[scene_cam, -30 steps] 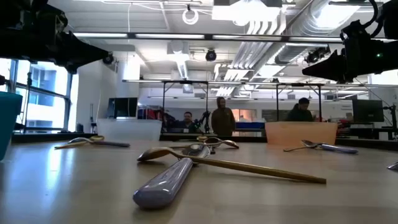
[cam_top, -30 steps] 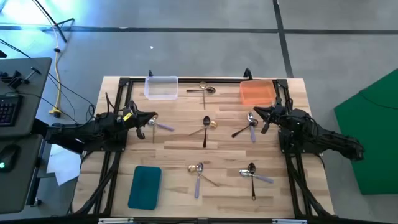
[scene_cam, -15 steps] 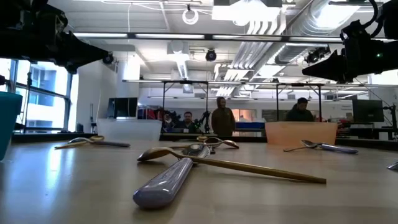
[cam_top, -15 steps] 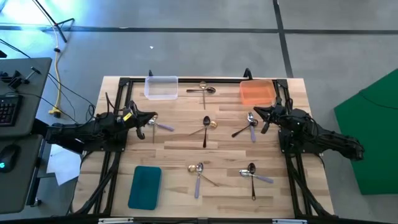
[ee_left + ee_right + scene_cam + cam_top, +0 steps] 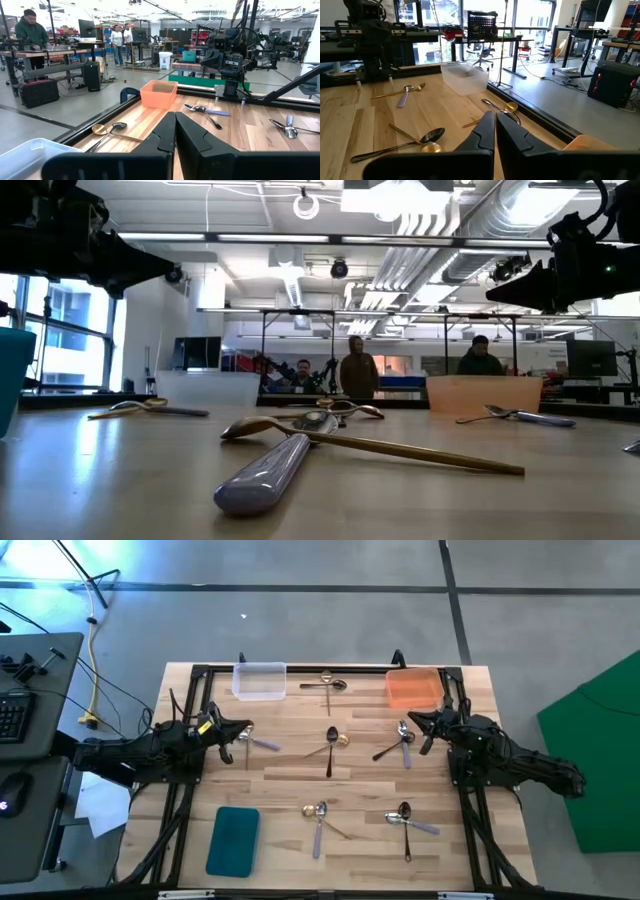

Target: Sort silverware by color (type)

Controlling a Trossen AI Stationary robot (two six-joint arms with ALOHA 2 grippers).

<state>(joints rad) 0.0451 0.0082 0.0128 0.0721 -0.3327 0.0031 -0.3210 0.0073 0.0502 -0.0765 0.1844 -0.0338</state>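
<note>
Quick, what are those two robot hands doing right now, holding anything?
Left hand: closed, holding nothing.
Right hand: closed, holding nothing.

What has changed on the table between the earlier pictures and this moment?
Nothing on the table has visibly changed. The left gripper and the right gripper stay shut and empty, hovering at their own sides. The spoons lie where they were, and the clear tray, orange tray and teal tray have not moved. Only a person in the room behind has shifted slightly.
</note>
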